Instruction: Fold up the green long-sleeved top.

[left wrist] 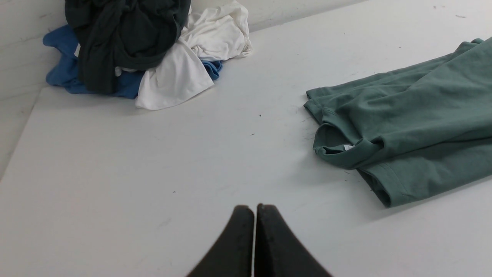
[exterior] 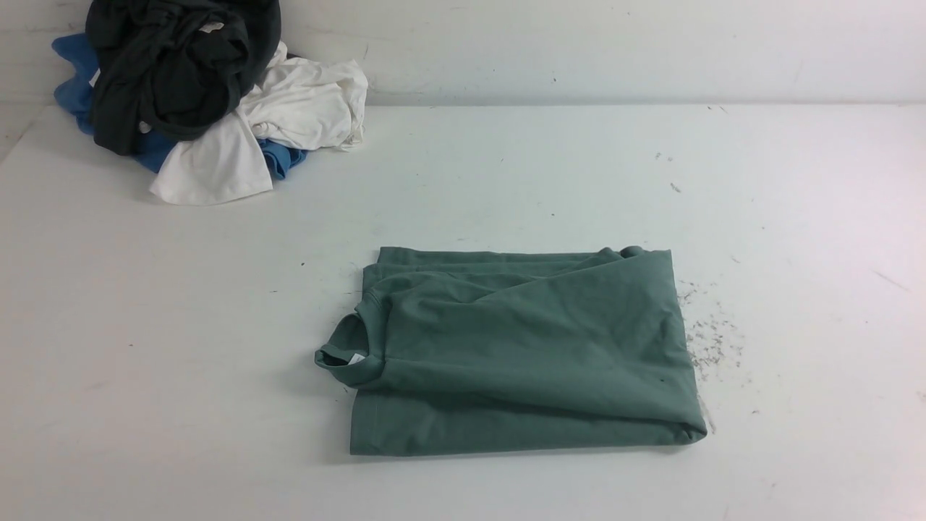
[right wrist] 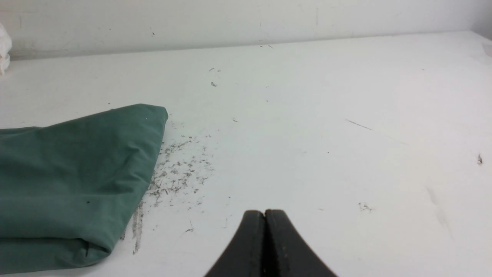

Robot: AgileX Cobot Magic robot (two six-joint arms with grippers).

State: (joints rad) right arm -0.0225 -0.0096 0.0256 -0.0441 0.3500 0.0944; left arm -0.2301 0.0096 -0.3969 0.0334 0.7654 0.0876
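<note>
White table (exterior: 145, 347), scuffed, w/ wall behind. Green long-sleeved top (exterior: 521, 354) is laid near centre as a compact folded rectangle, collar at 9 o'clock, so folding looks done. Spare clothes pile (exterior: 202, 94) is parked at 10 o'clock. Left gripper (left wrist: 254, 209) & right gripper (right wrist: 265, 214) are held clear, jaws pressed together, nothing gripped.

**Heap of spare clothes and a scuffed white surface**

A flat white tabletop (exterior: 506, 166) carries everything, backed by a white wall (exterior: 615, 43). Well ahead of the left jaws, at the far corner, lies a crumpled pile: a blackish dark-green garment (exterior: 173, 72) on top, a rumpled white cloth garment (exterior: 289, 116) spilling from beneath it towards the right, and a bright blue fabric garment (exterior: 76, 79) underneath, showing at both sides of the heap. Just ahead of the right jaws, slightly to their left, a patch of small dark scuff marks (right wrist: 177, 169) speckles the surface.
</note>
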